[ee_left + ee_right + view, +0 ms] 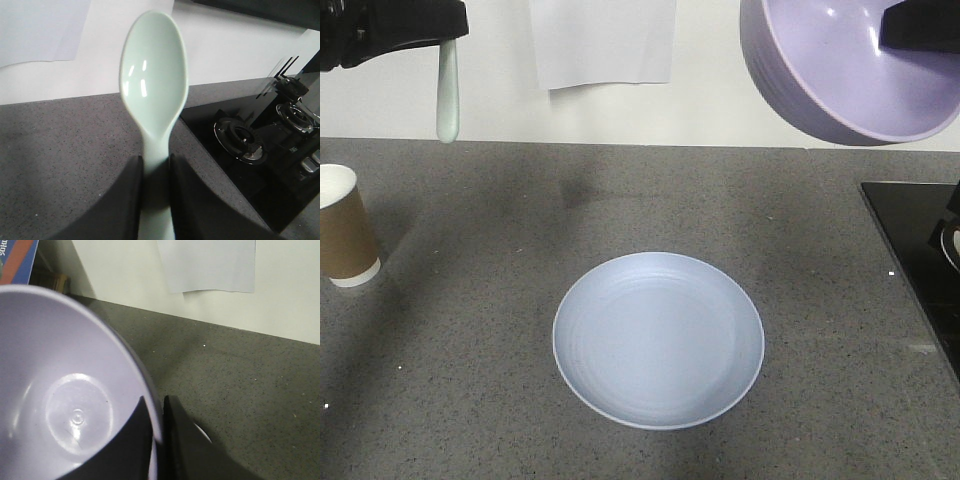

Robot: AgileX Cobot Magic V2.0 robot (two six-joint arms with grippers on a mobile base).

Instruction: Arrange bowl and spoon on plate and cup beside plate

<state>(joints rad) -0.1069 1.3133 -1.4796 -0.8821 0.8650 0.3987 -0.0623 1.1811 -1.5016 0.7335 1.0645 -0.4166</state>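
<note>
The left claw (156, 192) is clamped on the spoon (154, 85) by its handle, one finger on each side. The head sticks out past the fingertips. In the front view the spoon hangs straight down from the claw, clear of the table (470, 380). The right claw (159, 432) pinches the rim of the bowl (60, 390), one finger inside and one outside, holding it tilted high in the air. Below the left claw, a little to its outer side, the cup (345, 232) stands upright on the table. The plate (658, 340) lies flat on the table, below both claws and between them. Below the right claw sits a black hob (915, 250).
</note>
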